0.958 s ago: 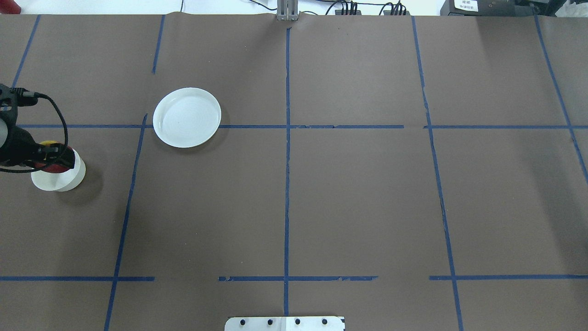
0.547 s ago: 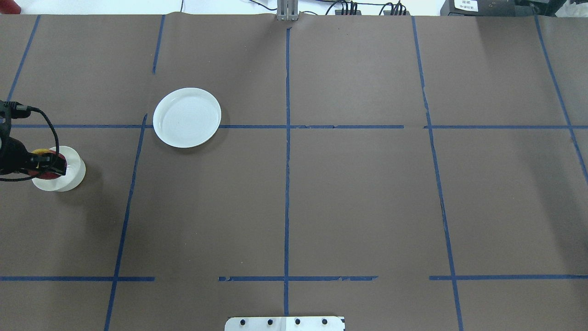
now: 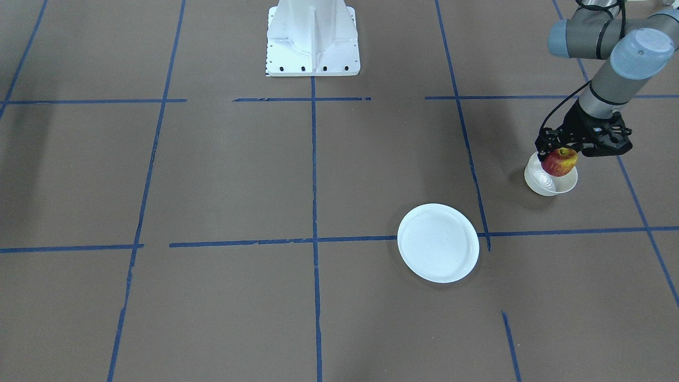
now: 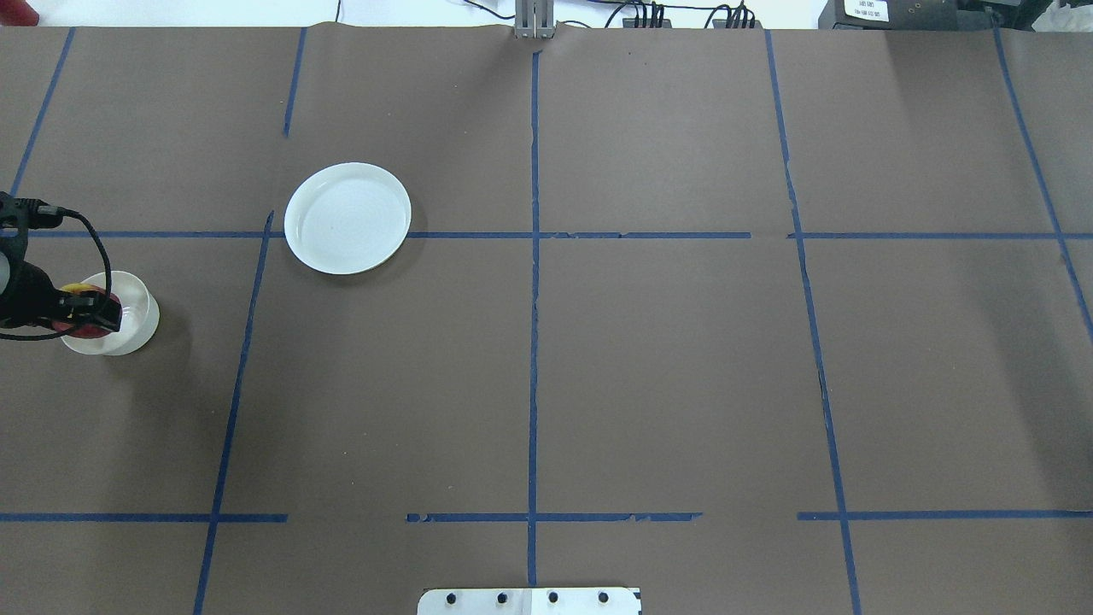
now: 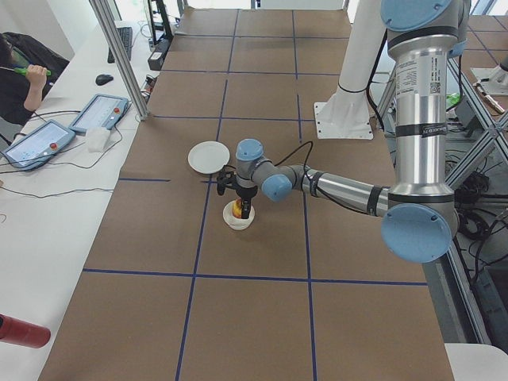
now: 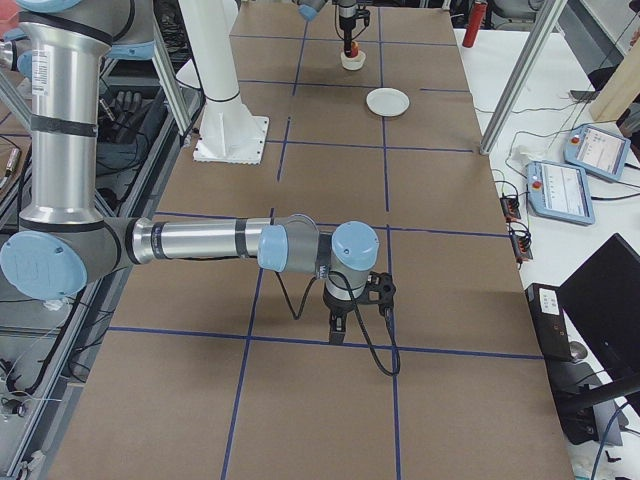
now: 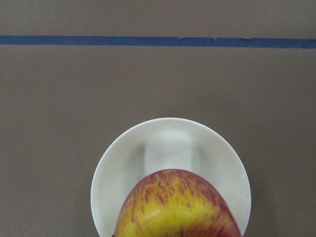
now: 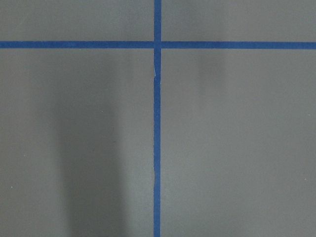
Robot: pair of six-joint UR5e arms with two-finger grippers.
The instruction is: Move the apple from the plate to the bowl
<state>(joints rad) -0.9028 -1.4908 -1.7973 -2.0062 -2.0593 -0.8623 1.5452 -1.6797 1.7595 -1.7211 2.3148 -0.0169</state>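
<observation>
At far right of the front view, I read the left gripper (image 3: 562, 153) clamped on the apple (image 3: 557, 165), which sits between its jaws directly over the bowl (image 3: 543, 185). The right gripper (image 6: 336, 333) is open.

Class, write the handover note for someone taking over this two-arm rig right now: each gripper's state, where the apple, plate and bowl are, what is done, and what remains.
The left gripper is shut on the round red-and-yellow apple, holding it at the mouth of the small deep cream-white bowl.
The right gripper hangs over the brown table, away from the job's things; it is open.
The flat round white plate is empty.
Done: apple off the plate and brought to the bowl.
Left: probably lower slightly, open the left gripper, withdraw.
</observation>
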